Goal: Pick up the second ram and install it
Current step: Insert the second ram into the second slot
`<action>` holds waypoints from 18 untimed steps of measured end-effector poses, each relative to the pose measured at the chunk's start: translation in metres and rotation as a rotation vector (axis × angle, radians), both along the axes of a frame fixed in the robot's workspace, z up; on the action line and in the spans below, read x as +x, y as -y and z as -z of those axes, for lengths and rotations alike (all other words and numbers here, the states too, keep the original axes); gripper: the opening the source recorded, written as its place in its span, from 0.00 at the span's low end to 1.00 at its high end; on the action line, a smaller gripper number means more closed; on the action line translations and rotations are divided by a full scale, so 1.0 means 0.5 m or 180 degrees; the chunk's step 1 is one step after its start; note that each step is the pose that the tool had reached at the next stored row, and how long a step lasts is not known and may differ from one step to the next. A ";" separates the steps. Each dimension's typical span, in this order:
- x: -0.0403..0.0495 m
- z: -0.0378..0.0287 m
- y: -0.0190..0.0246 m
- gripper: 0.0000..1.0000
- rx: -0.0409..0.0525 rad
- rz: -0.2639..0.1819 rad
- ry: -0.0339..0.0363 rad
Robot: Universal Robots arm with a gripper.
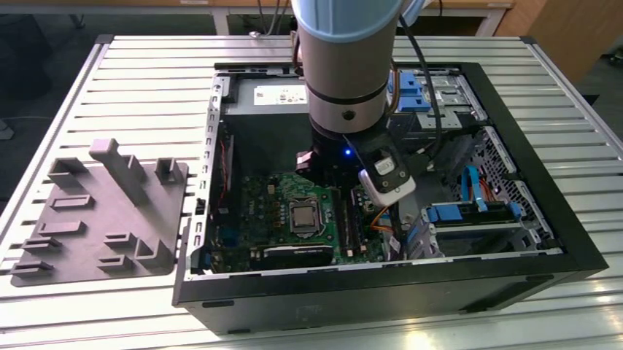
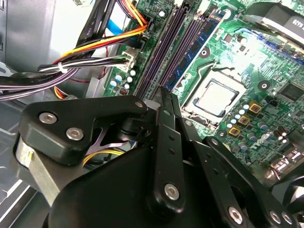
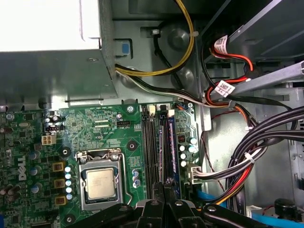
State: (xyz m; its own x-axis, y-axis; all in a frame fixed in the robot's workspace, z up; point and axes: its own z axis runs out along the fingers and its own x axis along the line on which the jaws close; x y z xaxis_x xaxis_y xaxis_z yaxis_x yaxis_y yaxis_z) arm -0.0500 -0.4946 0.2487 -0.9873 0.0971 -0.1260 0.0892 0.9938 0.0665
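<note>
The second ram [image 3: 171, 149] is seen as a long, narrow stick with a bluish face and small dark chips, also shown in the second wrist view [image 2: 195, 50]. It stands on edge in a black motherboard socket, running straight away from the pincer [image 3: 165, 184], its near end just beside the pincer's tip. Whether it is fully seated cannot be told.

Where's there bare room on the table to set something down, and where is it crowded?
The ribbed table is bare behind the gray fixture, left of the computer case in the exterior view. Inside the case it is crowded: the arm hangs over the motherboard, with cable bundles beside the memory sockets.
</note>
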 end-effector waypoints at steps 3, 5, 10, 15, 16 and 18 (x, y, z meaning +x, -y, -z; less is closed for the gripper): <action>0.000 0.002 0.0001 0.12 -0.0012 0.0000 -0.0007; 0.000 0.003 0.0001 0.12 -0.0025 0.0000 -0.0017; 0.000 0.007 0.0000 0.12 -0.0041 -0.0009 -0.0044; 0.000 0.008 0.0001 0.12 -0.0041 -0.0014 -0.0048; 0.000 0.008 0.0001 0.12 -0.0041 -0.0014 -0.0048; 0.000 0.008 0.0000 0.12 -0.0041 -0.0014 -0.0048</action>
State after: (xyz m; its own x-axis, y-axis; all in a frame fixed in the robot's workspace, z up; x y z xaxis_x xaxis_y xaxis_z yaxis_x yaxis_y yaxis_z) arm -0.0499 -0.4947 0.2448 -0.9895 0.0913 -0.1122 0.0858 0.9949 0.0523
